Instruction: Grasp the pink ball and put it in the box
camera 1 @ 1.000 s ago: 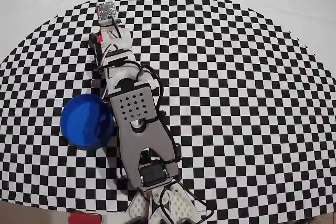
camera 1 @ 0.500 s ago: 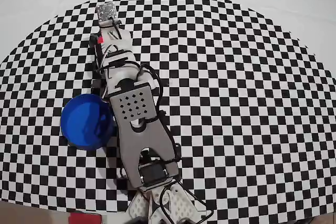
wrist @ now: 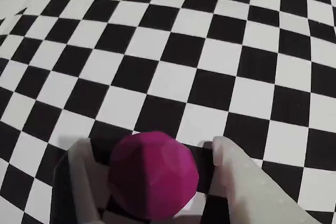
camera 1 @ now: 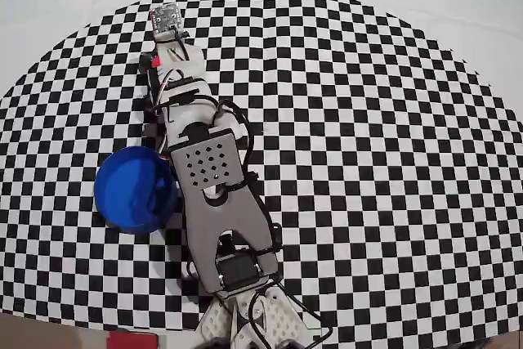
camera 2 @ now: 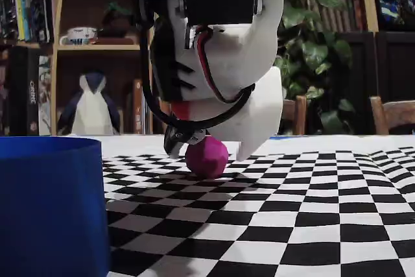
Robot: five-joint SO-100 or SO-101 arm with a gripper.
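The pink ball (wrist: 154, 177) rests on the checkered cloth between my gripper's (wrist: 151, 148) two white fingers. The left finger (wrist: 84, 182) sits close against the ball. A thin dark gap shows between the ball and the right finger (wrist: 236, 177). In the fixed view the ball (camera 2: 207, 157) sits on the table, with the gripper (camera 2: 207, 152) lowered around it. The blue box (camera 1: 135, 188) stands left of the arm in the overhead view, several squares from the gripper (camera 1: 172, 51). The gripper hides the ball from above. The box (camera 2: 52, 205) fills the fixed view's near left.
The arm (camera 1: 212, 177) stretches from the bottom edge up toward the cloth's far left. The checkered cloth (camera 1: 368, 161) spreads wide to the right. A red object (camera 1: 131, 341) lies at the bottom edge. Chairs and shelves stand beyond the table.
The wrist has shifted only very slightly. The box and the arm's pose look the same.
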